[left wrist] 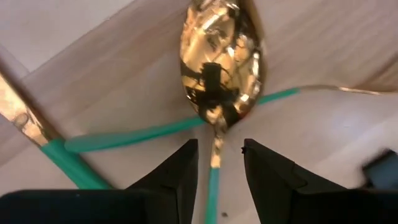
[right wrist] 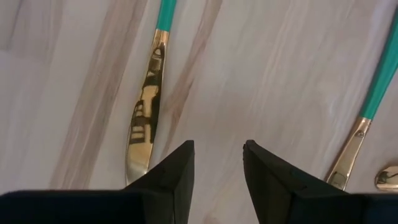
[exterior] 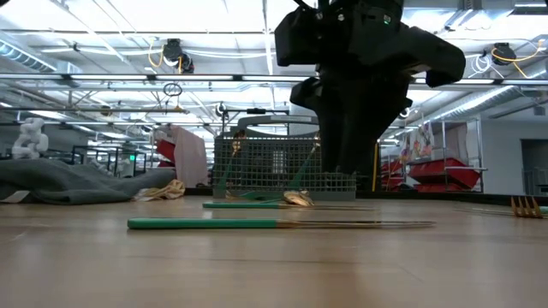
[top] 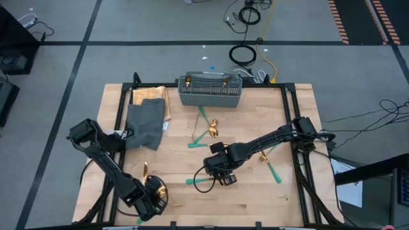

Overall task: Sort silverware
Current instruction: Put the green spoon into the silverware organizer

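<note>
Silverware [top: 206,135]: pieces with gold heads and teal handles are being shown scattered on the bench [top: 281,198]; several are lying mid-bench in front of the mesh basket [top: 210,91], two are lying crossed on the right side [top: 271,166], and a few are gathered at the near left corner.
Left end effector [top: 155,199]: it is being held low over the near left corner of the bench. Its fingers [left wrist: 180,177] are being kept apart, with the slim handle of a spoon [left wrist: 219,62] lying between them. The pads are not touching that handle.
Right end effector [top: 225,180]: it is being held over the middle of the bench. Its fingers [right wrist: 174,177] are being kept apart above bare wood, with nothing clamped. A knife [right wrist: 144,115] is lying just beside one finger.
Cloth [top: 145,123]: it is being left on the far left part of the bench, beside the mesh basket.
</note>
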